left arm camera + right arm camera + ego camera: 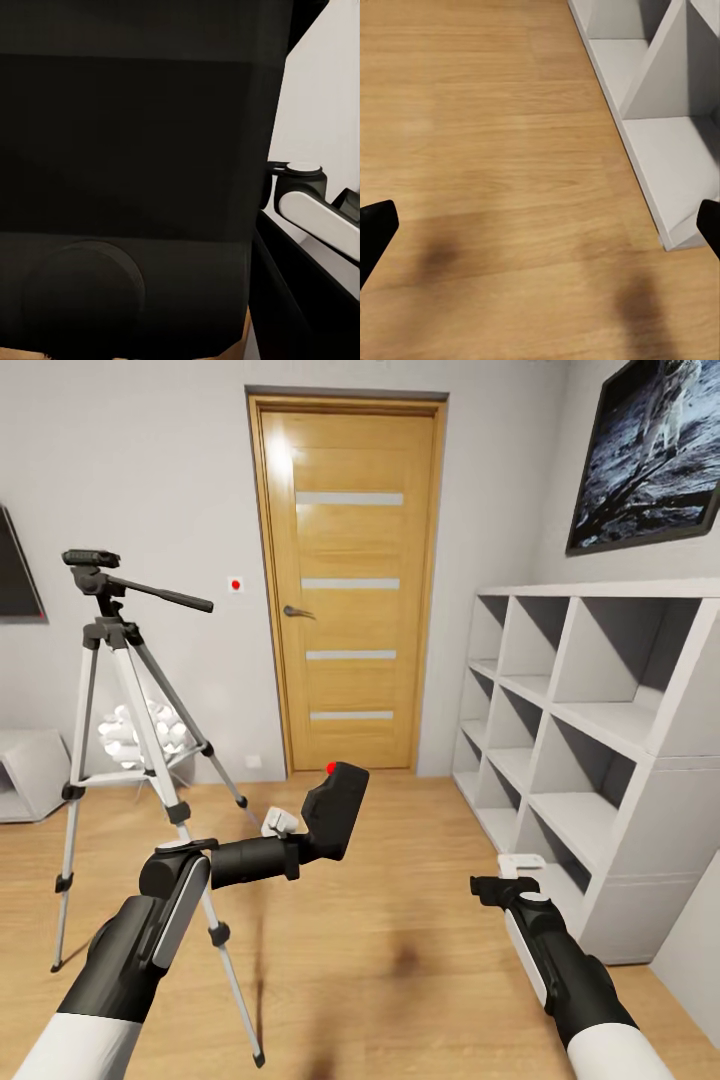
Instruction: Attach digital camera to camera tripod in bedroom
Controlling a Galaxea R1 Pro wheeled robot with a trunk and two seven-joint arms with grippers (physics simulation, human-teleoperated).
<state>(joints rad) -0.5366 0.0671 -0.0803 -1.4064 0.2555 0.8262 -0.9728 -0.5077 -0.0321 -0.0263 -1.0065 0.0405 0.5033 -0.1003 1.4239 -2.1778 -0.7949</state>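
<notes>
The digital camera (335, 815), a chunky black body with a red dot on top, hangs above the wood floor in the middle of the bedroom, and my left gripper (300, 838) is shut on it. Up close in the left wrist view, the camera's dark body (135, 150) blocks the fingers. The camera tripod (125, 660) stands to the left on silver legs. Its dark head and long pan handle are higher than the camera and to its left. My right gripper (500, 882) hovers low at the right, open and empty, with black fingertips (375, 225) spread wide over bare planks.
An oak door (350, 590) with frosted strips is shut straight ahead. White cube shelves (590, 740) line the right wall under a framed picture (650, 450). A white spiky lamp (140, 735) sits behind the tripod, beside a low white unit (30, 770) and a black TV (15, 575).
</notes>
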